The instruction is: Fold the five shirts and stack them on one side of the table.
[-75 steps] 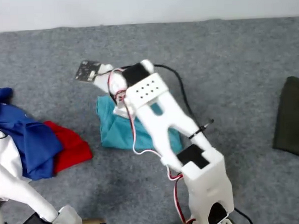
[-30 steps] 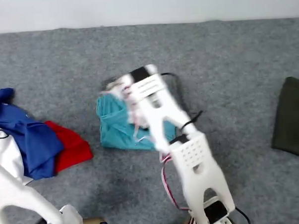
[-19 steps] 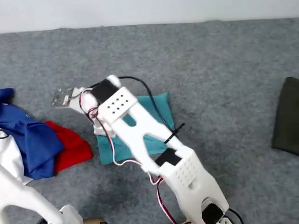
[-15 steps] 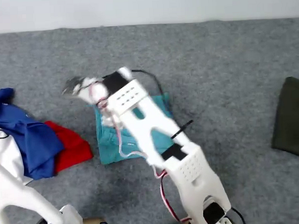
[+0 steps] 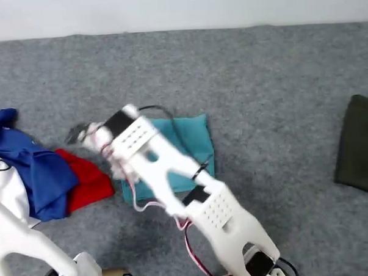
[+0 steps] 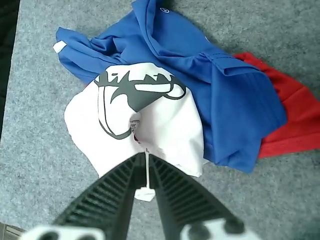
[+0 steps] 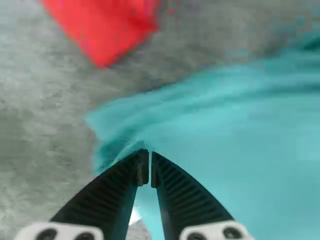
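Note:
A teal shirt (image 5: 187, 144) lies mostly flat mid-table, also seen close up as teal cloth (image 7: 235, 135). My right gripper (image 5: 118, 170) (image 7: 144, 161) is at its left edge, shut on the cloth near the border. Just left of it lies a red shirt (image 5: 88, 182) (image 7: 105, 25). A blue shirt (image 5: 32, 166) (image 6: 200, 65) is draped partly over the red shirt (image 6: 285, 125) and partly under a white printed shirt (image 5: 2, 179) (image 6: 125, 125). My left gripper (image 6: 146, 159) hovers over the white shirt's near edge, shut. A dark green folded shirt (image 5: 358, 145) rests at the far right.
The table top is grey carpet-like cloth (image 5: 273, 79), with open room at the back and between the teal and green shirts. The left arm's white link (image 5: 23, 236) crosses the front left corner. A pale wall runs along the far edge.
The right arm swung left and right over the teal shirt, which went from bunched to flatter, and now sits at its left edge. The other shirts have not moved.

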